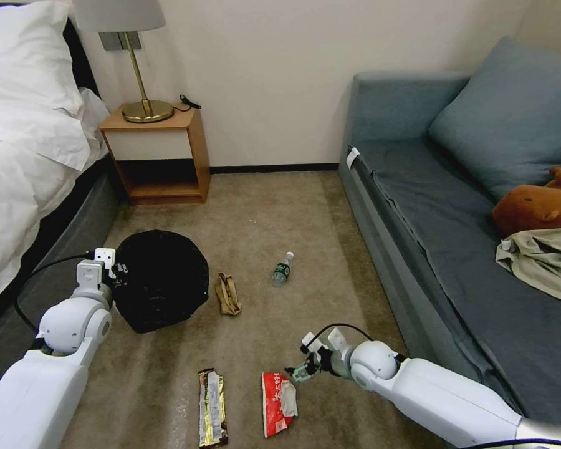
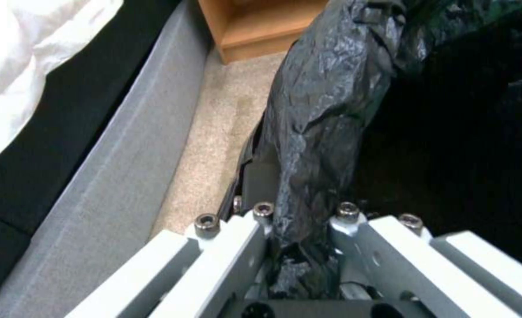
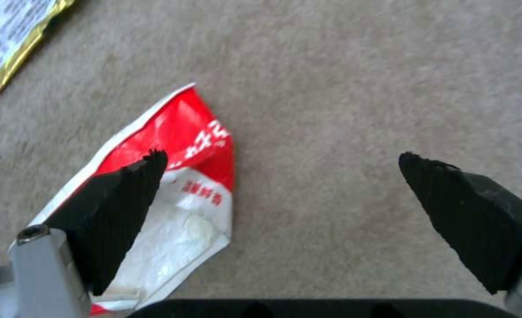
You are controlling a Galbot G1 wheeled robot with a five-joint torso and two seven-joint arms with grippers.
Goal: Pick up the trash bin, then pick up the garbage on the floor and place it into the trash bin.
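Note:
The trash bin, lined with a crinkled black bag, is at the left by the bed. My left gripper is shut on its bagged rim. Garbage lies on the carpet: a red-and-white wrapper near the front, a long brown-gold wrapper left of it, a crumpled tan paper bag right of the bin, and a small clear bottle farther back. My right gripper hovers open just right of the red-and-white wrapper, one black fingertip over it.
A bed with white sheets runs along the left. A wooden nightstand with a lamp stands at the back wall. A blue sofa with a cushion, a plush toy and a cloth fills the right side.

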